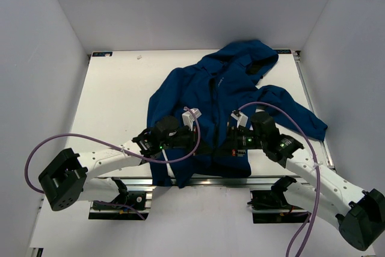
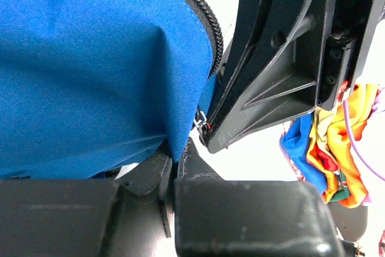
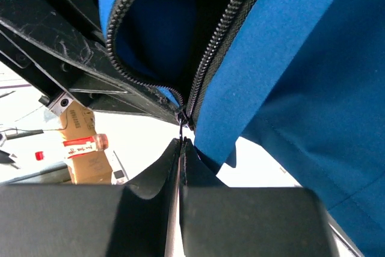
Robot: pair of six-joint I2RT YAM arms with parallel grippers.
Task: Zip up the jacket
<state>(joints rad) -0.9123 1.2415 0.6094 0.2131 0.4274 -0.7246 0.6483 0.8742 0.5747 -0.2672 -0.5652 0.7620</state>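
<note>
The dark blue jacket (image 1: 222, 97) lies spread on the white table (image 1: 120, 100), hood at the far right, hem hanging over the near edge. My left gripper (image 1: 203, 146) is shut on a fold of the jacket's hem (image 2: 180, 130) beside the left row of zipper teeth (image 2: 201, 13). My right gripper (image 1: 224, 147) sits just to its right, shut on the zipper pull (image 3: 182, 129) under the slider (image 3: 182, 115). Above the slider the two tooth rows (image 3: 210, 58) spread apart in a V. The right gripper's black body (image 2: 271, 76) fills the upper right of the left wrist view.
White walls enclose the table on three sides. A metal rail (image 1: 198, 182) runs along the near edge between the arm bases. A multicoloured cloth (image 2: 337, 148) shows past the table, and a cardboard box with a red label (image 3: 81, 148) shows in the right wrist view.
</note>
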